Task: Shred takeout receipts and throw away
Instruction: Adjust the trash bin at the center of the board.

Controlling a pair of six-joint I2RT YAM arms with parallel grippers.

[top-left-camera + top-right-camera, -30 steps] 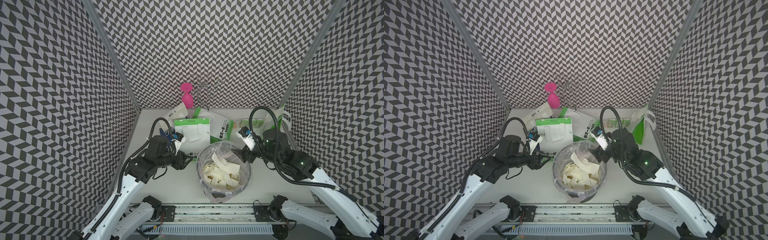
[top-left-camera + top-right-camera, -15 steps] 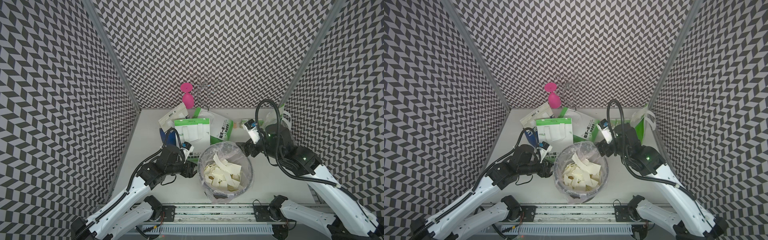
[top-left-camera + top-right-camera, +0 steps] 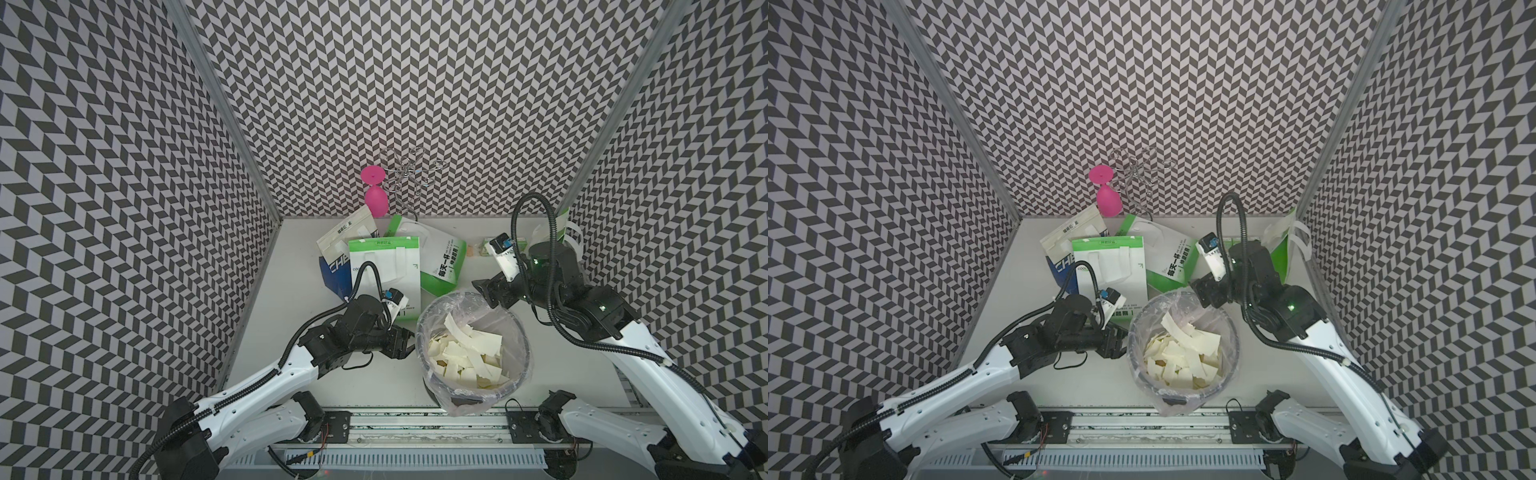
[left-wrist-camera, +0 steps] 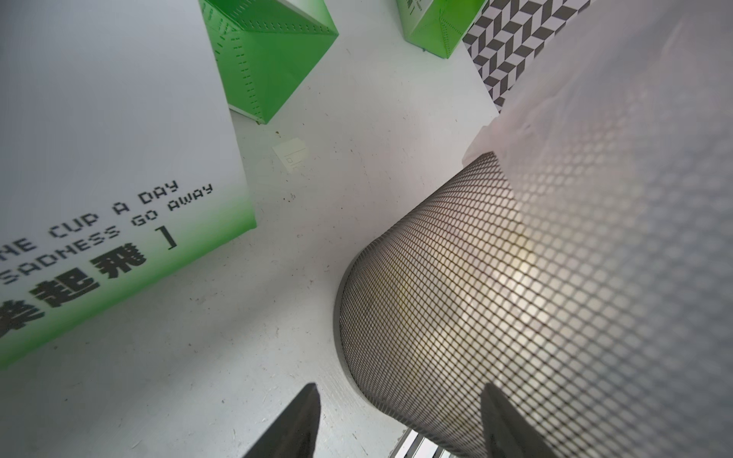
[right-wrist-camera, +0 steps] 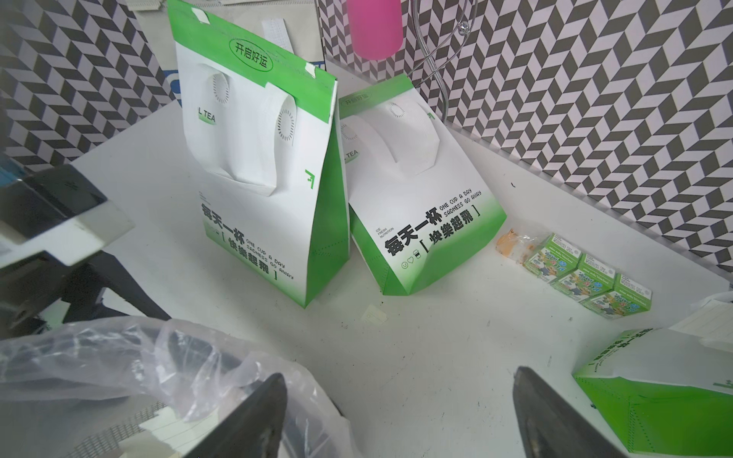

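Note:
Several torn cream scraps of the takeout receipts (image 3: 465, 353) (image 3: 1183, 353) lie in the mesh bin (image 3: 526, 353) (image 3: 1236, 345) with its clear liner. One small scrap (image 4: 291, 154) (image 5: 374, 315) lies on the table between the bin and the bags. My left gripper (image 3: 401, 343) (image 3: 1115, 343) (image 4: 400, 396) is open and empty, low against the bin's left wall (image 4: 476, 277). My right gripper (image 3: 484, 291) (image 3: 1202, 291) (image 5: 400, 376) is open and empty at the bin's far right rim, one finger over the liner (image 5: 119, 357).
Two green-and-white bags (image 3: 384, 266) (image 3: 440, 257) and a blue-and-white bag (image 3: 336, 257) stand behind the bin; another green bag (image 3: 561, 232) leans at the right wall. Small green cartons (image 5: 587, 273) lie near the back. A pink cup (image 3: 376, 195) hangs on a wire rack.
My left arm has moved right and back, down to the bin's side. My right gripper has drawn back a little toward the far rim and opened slightly wider.

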